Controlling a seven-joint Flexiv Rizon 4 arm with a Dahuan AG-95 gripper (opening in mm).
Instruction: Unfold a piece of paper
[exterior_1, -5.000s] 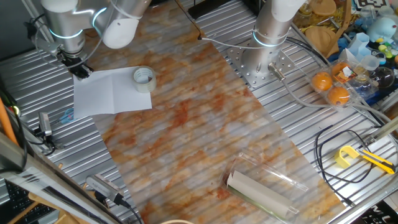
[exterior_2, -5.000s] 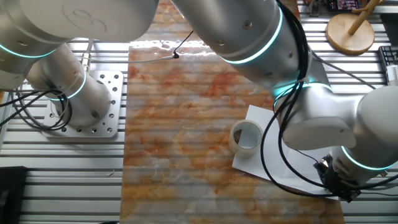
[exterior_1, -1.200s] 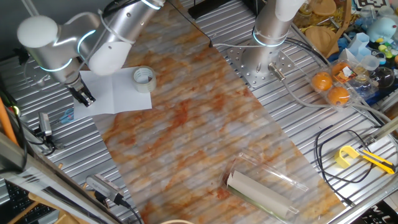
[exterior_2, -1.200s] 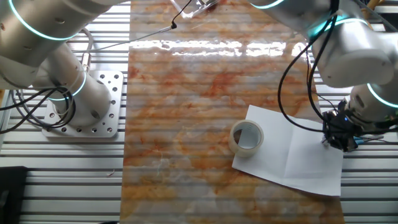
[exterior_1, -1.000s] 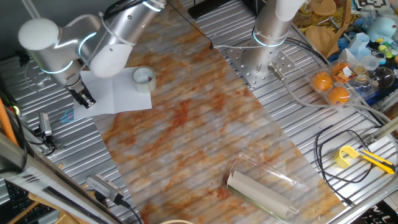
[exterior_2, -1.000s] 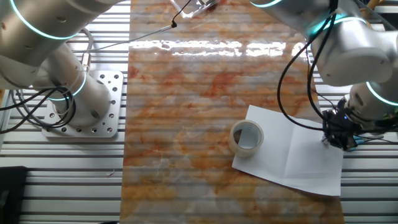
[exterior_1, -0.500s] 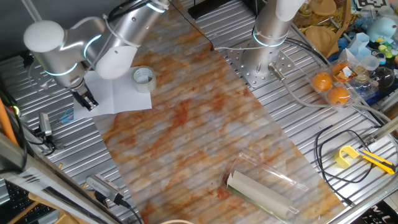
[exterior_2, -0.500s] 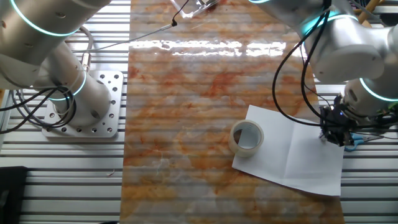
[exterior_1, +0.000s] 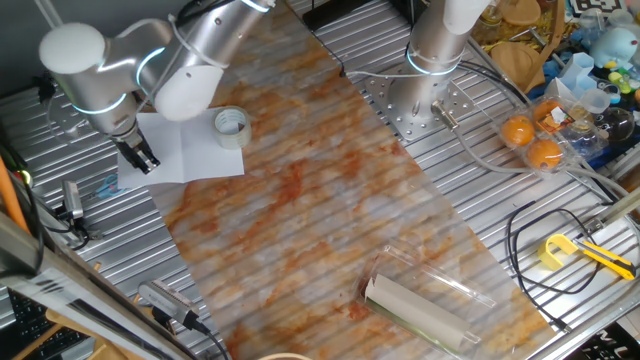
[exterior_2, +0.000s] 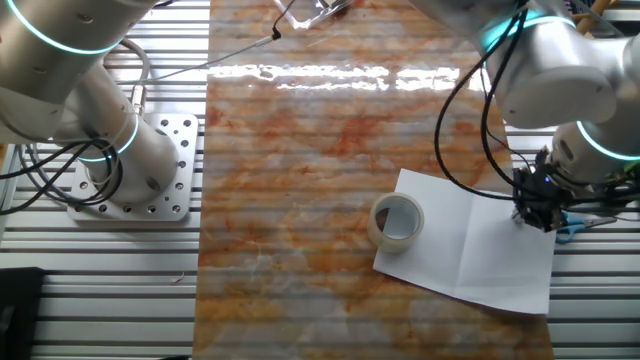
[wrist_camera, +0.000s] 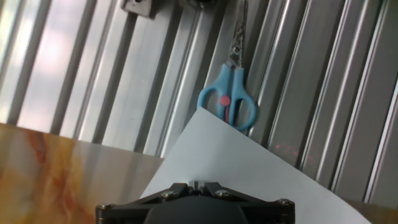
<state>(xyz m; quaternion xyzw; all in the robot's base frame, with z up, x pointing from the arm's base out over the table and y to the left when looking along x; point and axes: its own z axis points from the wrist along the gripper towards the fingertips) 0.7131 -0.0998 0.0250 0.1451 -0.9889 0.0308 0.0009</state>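
The piece of paper (exterior_1: 195, 150) lies flat and opened out on the table, a white sheet with a centre crease; it also shows in the other fixed view (exterior_2: 470, 250). A clear tape roll (exterior_1: 231, 128) stands on its far right part, also seen in the other fixed view (exterior_2: 397, 220). My gripper (exterior_1: 140, 160) hovers at the sheet's left edge, seen from the other side (exterior_2: 530, 213). In the hand view the gripper (wrist_camera: 194, 185) has its jaws closed together over the paper (wrist_camera: 249, 171), near a corner. I see nothing held between them.
Blue-handled scissors (wrist_camera: 227, 102) lie on the ribbed metal just beyond the paper's corner, also in one fixed view (exterior_1: 108, 185). A rolled greyish sheet in clear plastic (exterior_1: 425, 305) lies at the near right. A second arm's base (exterior_1: 430, 95) stands at the back, with oranges (exterior_1: 530, 140) beside it.
My gripper has shifted well along the paper's edge and the arm has swung. The paper and the tape roll have not moved.
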